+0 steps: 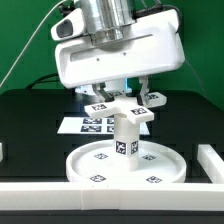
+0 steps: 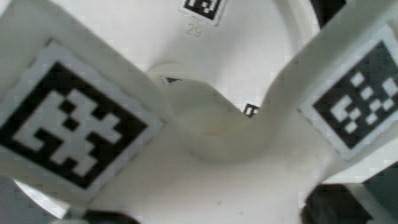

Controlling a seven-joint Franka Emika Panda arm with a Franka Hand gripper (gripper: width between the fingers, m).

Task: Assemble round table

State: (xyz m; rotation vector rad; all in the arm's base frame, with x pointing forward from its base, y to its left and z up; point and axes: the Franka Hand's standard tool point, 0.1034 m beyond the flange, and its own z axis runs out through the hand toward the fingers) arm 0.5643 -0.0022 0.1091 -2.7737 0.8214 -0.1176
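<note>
Round table disc (image 1: 95, 172) lies flat on the black desk (image 1: 30, 120), near the marker board (image 1: 84, 126). The leg (image 1: 125, 143) stands upright at its middle, and the cross-shaped piece (image 1: 128, 112) sits on the leg's top. The step in hand seems to be fixing that piece to the leg, so the next move likely calls for pressing or turning it home squarely. The arm hangs down at a slight tilt, its pincer (image 1: 124, 93) low at the cross; whether it is clenched I cannot tell
</note>
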